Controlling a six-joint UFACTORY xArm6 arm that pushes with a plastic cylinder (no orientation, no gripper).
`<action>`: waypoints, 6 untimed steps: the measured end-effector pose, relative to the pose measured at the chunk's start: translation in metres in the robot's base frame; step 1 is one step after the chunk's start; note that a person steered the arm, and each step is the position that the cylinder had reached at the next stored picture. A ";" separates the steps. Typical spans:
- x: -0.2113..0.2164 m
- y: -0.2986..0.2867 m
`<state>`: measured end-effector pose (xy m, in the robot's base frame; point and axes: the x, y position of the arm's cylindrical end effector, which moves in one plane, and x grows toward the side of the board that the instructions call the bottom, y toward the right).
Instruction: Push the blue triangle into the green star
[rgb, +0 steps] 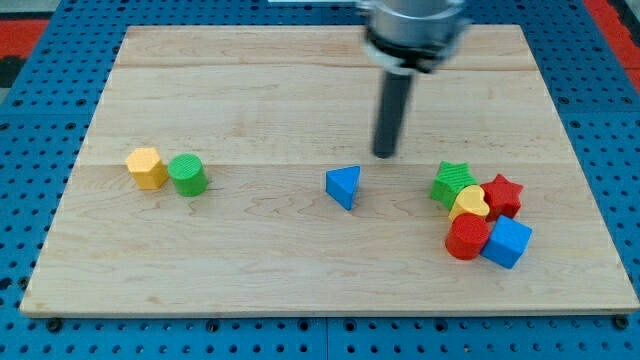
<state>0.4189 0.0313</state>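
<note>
Tool tip (385, 154) is seen mid-surface (250, 80), toward the top edge, holding nothing, just up-right of blue triangle (343, 185). Green star (453, 182) lies near the right edge, apart from triangle.

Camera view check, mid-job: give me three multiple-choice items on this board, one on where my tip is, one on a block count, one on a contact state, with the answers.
1. Where is my tip relative to the blue triangle?
A. Toward the view's top and right of it
B. At the view's bottom left of it
C. Resting on top of it

2. How many blocks sit in the cluster at the view's right with the green star?
A. Three
B. Five
C. Seven

3. Is the blue triangle touching the green star?
A. Yes, pressed against it
B. No, bare wooden board lies between them
C. It lies on top of it

Answers: 1 A, the rod ends above and right of the triangle, apart from it. 2 B, green star, yellow heart, red star, red cylinder, blue cube. 3 B, a gap shows.
</note>
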 end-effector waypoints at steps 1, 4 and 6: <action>0.006 -0.083; 0.046 0.022; 0.070 -0.044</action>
